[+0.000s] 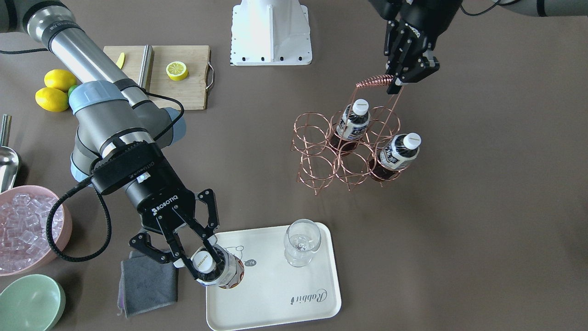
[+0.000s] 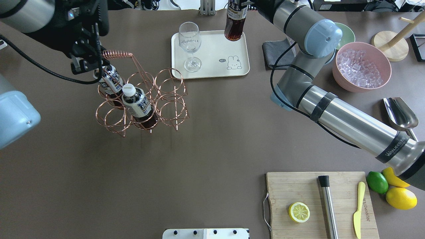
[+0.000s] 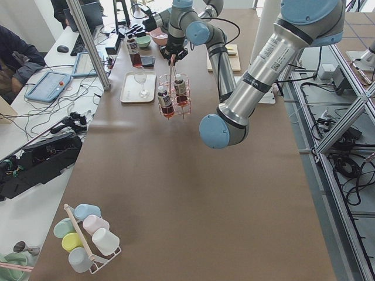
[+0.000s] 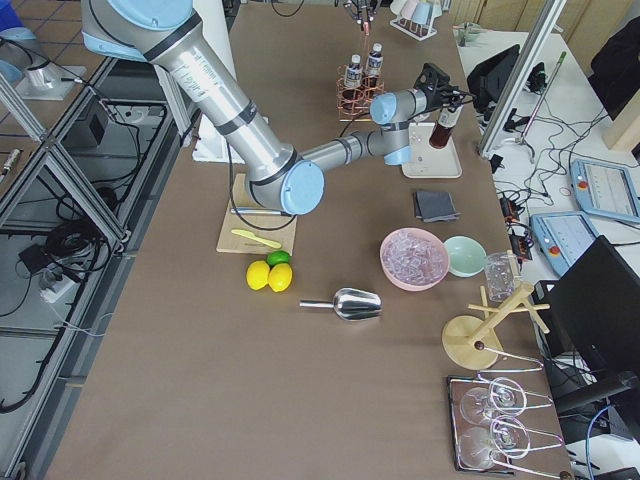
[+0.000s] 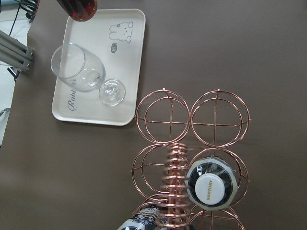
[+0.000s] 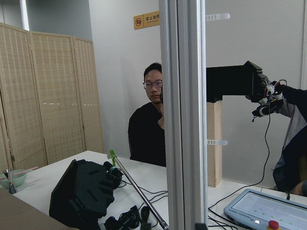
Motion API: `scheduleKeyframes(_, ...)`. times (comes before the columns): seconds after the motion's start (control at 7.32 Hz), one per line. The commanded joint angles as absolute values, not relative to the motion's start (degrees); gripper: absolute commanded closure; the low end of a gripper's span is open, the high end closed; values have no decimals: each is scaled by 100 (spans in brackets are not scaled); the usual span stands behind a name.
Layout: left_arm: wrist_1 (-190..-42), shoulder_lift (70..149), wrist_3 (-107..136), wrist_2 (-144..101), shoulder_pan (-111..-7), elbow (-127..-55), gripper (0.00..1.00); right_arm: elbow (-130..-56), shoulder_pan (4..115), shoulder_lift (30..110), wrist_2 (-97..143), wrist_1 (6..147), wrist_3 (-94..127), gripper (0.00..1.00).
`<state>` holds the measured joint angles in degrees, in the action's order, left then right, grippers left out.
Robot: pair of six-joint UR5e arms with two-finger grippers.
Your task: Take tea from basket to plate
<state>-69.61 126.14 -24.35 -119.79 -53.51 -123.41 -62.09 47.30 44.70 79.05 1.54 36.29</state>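
My right gripper (image 1: 202, 259) is shut on a tea bottle (image 1: 220, 272) with a white cap. It holds the bottle just above the near-left corner of the cream plate (image 1: 275, 294), by the rabbit drawing. The overhead view shows this bottle (image 2: 235, 23) over the plate's (image 2: 212, 49) far right corner. My left gripper (image 1: 396, 85) is shut on the coiled handle (image 1: 374, 82) of the copper wire basket (image 1: 321, 156). Two more tea bottles (image 1: 353, 122) (image 1: 397, 151) stand in basket cells. The left wrist view shows one cap (image 5: 211, 187) beside the handle (image 5: 175, 187).
A wine glass (image 1: 301, 241) stands on the plate. A grey cloth (image 1: 147, 282), a pink bowl of ice (image 1: 27, 230) and a green bowl (image 1: 30, 303) lie beside the plate. A cutting board (image 1: 179, 87) with half a lemon, whole lemons (image 1: 53, 89) and a metal scoop (image 1: 7, 161) lie nearer the robot.
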Motion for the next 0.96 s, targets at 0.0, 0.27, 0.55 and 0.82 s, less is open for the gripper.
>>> scheduleKeyframes(0.0,-6952,11982,-3302,-12523,-6237,-12314,100,-5802,4544,4333,7498,27,3612,100)
scheduleKeyframes(0.27,-6952,11647,-3899,-12533,-6607,-12122,100,-5425,4422,4105,7234,-34,3595,100)
scheduleKeyframes(0.55,-6952,11549,-4733,-12760,-7178,-11604,100,-5055,4211,4236,7085,-806,3586,100)
scheduleKeyframes(0.82,-6943,11409,-5384,-12875,-7644,-11269,100,-5054,4157,4272,7040,-861,3577,100)
